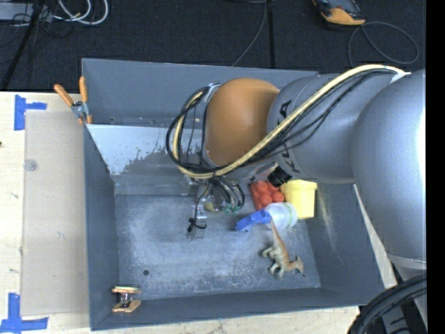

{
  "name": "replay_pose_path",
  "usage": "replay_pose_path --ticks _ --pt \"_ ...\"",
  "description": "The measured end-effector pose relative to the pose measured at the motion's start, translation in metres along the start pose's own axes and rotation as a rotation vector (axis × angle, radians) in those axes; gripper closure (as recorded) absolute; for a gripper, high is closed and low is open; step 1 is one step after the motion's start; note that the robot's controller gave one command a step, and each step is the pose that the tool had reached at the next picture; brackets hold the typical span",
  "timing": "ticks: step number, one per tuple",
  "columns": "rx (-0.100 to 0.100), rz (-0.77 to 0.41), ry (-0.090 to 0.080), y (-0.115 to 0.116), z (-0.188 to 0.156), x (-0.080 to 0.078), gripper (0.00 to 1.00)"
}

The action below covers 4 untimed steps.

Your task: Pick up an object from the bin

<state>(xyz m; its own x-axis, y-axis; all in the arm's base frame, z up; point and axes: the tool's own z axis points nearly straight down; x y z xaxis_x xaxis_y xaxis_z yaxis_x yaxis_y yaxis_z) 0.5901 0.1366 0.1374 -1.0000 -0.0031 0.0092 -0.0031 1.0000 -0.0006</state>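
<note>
Claw [197, 223]: is hanging low over the bare floor of the bin [146, 252], near its centre; apart or together, cannot tell.
Nearest thing: a blue-and-clear piece [268, 218] is lying to the right of the claw, apart from it.
Cluster: a red lump [262, 192] and a yellow block [301, 197] are sitting just behind that piece.
Toy: a tan lizard figure [282, 257] is lying nearer the front wall.

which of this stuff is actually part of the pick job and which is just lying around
Job: gripper; grey bin; pickable things in it: red lump, yellow block, blue piece, tan toy lizard.
Lying about: loose cables and an orange-and-black item on the dark floor behind the bin.
</note>
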Motion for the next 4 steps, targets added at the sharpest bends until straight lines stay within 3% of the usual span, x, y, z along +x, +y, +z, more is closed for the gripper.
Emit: replay_pose_path --ticks 1,2,3,4 --pt "-0.001 0.003 -0.007 -0.001 -0.005 -0.002 0.00" --pt "-0.002 0.048 -0.005 -0.068 0.061 -0.025 0.00" --pt "-0.001 0.110 -0.003 -0.083 0.029 -0.028 0.00" --pt "-0.002 0.037 -0.008 -0.091 0.021 -0.030 0.00"
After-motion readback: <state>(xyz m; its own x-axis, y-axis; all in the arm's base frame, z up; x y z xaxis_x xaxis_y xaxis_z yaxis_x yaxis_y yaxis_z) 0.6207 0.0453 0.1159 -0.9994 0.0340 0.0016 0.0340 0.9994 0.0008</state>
